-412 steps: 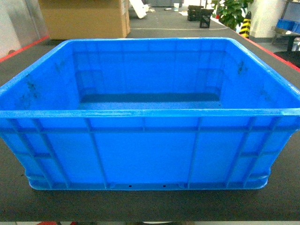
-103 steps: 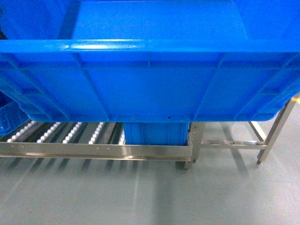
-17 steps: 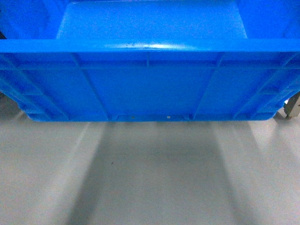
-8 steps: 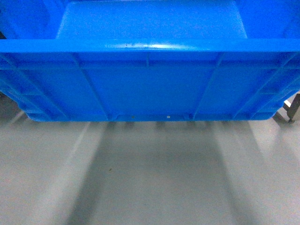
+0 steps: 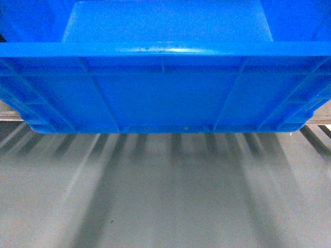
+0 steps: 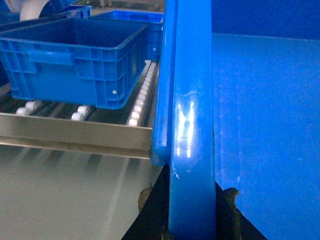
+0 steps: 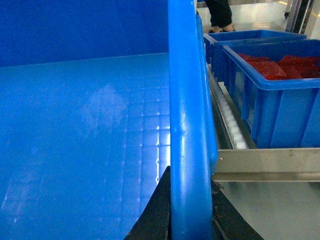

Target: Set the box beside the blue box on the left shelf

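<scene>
The box [image 5: 165, 88], a large bright blue open-top crate, fills the top half of the head view and hangs above the grey floor. My left gripper [image 6: 191, 220] is shut on its left rim [image 6: 192, 125], with one dark finger on each side. My right gripper [image 7: 190, 215] is likewise shut on the right rim [image 7: 187, 125]. Beyond the crate's left side, the blue box [image 6: 75, 65] stands on the left shelf's white rollers [image 6: 142, 97], behind the flat metal front lip [image 6: 75, 135]. Neither gripper shows in the head view.
In the right wrist view a blue crate with red contents [image 7: 280, 95] sits on rollers behind a metal lip [image 7: 265, 162], with another blue crate [image 7: 235, 37] behind it. Slivers of the metal lip [image 5: 323, 118] show beside the held crate. Grey floor [image 5: 165, 196] lies below.
The striped shadows on the floor under the crate have grown longer and sharper, and metal rail slivers now show at both sides. The crate keeps its place in the head view.
</scene>
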Motion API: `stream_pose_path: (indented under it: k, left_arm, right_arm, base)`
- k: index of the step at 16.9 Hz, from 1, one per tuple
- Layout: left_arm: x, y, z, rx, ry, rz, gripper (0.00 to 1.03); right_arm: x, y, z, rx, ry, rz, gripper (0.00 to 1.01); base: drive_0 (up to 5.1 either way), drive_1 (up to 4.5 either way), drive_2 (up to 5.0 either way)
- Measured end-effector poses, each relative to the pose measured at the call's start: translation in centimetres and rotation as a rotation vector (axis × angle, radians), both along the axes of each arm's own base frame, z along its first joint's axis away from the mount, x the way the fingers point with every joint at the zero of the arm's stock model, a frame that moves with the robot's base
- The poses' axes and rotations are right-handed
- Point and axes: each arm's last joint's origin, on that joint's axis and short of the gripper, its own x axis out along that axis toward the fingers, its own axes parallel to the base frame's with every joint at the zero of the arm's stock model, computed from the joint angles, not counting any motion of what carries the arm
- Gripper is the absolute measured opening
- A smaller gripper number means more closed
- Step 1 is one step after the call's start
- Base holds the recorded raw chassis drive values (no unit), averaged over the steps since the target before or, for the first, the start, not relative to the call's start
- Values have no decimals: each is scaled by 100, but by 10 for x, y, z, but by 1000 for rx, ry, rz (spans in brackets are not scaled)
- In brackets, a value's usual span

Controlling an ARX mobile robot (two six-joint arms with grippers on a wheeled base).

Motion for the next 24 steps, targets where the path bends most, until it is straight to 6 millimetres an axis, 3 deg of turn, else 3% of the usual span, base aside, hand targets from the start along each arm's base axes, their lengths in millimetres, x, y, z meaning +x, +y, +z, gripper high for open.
stream_pose_path:
  k: [18,24]
  left_arm:
    - [0,0,-1,2,5,1,8]
    - [0,0,0,2,0,0,8]
  right_arm:
    - [0,0,0,0,2,0,7]
    - [0,0,0,1,0,0,7]
  base:
    - [14,440,-413]
    - [0,0,0]
